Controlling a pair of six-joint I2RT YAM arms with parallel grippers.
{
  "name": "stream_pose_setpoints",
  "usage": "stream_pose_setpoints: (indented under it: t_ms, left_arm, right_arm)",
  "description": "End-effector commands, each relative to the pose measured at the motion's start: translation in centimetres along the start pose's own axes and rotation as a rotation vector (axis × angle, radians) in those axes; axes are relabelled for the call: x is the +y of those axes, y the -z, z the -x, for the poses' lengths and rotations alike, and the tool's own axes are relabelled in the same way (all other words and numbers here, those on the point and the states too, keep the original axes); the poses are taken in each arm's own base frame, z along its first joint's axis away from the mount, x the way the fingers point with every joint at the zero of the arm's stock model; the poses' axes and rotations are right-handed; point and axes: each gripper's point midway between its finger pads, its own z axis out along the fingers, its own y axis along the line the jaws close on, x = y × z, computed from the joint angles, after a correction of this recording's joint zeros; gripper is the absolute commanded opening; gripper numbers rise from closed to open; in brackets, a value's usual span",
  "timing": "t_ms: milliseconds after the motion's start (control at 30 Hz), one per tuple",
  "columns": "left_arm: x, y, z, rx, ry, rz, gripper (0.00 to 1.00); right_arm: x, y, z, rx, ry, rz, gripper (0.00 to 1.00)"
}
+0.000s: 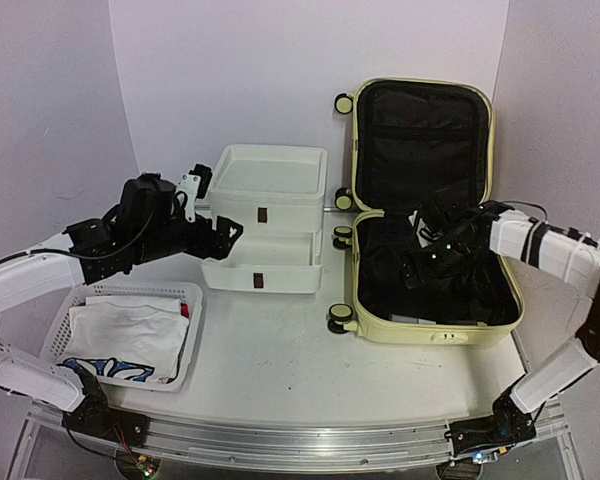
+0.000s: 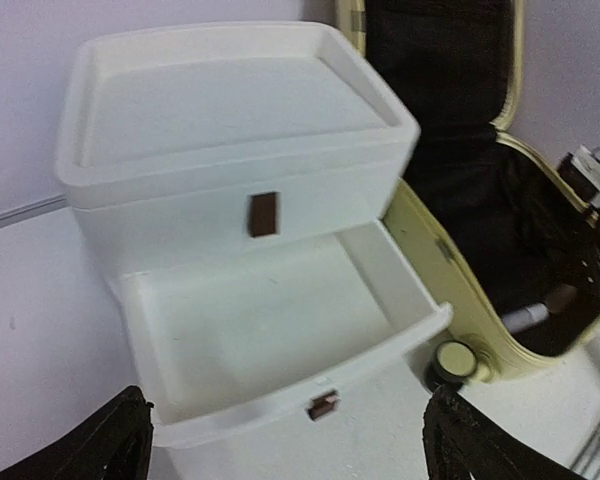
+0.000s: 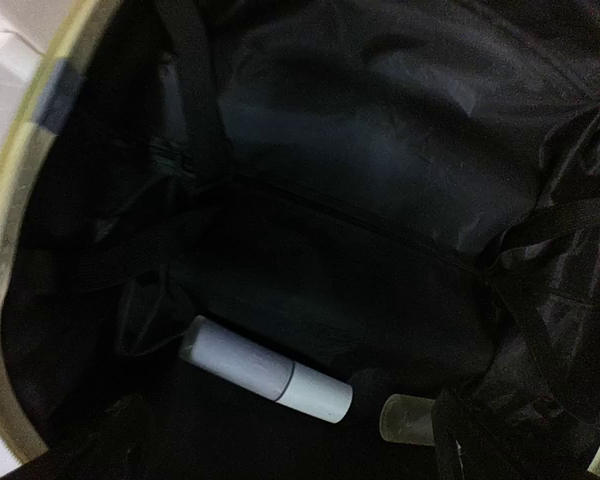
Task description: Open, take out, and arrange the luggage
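You are at the taking-out step. The yellow suitcase (image 1: 435,334) lies open on your right. Your right gripper (image 1: 427,262) is inside it, fingers wide, holding nothing. Your left gripper (image 1: 232,232), wide and empty too, faces the drawer (image 2: 260,330). Next, go down and pinch the white tube (image 3: 265,368).

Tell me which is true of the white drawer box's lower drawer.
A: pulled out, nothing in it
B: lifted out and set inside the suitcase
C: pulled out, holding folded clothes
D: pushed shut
A: the lower drawer juts forward from the drawer box, and the left wrist view shows only its bare white floor.
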Motion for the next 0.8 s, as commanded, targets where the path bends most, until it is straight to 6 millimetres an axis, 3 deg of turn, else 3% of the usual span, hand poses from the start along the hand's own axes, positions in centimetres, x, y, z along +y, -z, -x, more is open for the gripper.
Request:
stream_pose_setpoints:
  t_ms: [0,200,333,467,633,767]
  left_arm:
    - [6.2,-1.2,0.2,0.097,0.06,0.252,0.96]
    - [10.0,-1.4,-1.3,0.345,0.137,0.411,1.0]
    - [12.1,-0.8,-1.1,0.393,0.161,0.498,0.99]
    - [14.5,-0.1,-3.3,0.433,0.257,0.575,0.99]
    - [16.1,-0.2,-5.3,0.493,0.422,0.63,0.99]
    - [16.4,-1.3,-7.0,0.616,0.447,0.619,0.99]
  right_arm:
    - [0.1,-1.3,0.1,0.169,-0.058,0.061,0.98]
    - [1.0,-1.2,-1.6,0.421,-0.144,0.113,0.98]
    - [0.6,-1.0,-2.8,0.504,-0.174,0.103,0.98]
    - [1.2,-1.1,-5.5,0.628,-0.125,0.149,0.98]
    - [1.2,-0.5,-6.7,0.686,-0.1,0.162,0.98]
    - [0.8,-0.6,-7.5,0.733,-0.125,0.132,0.98]
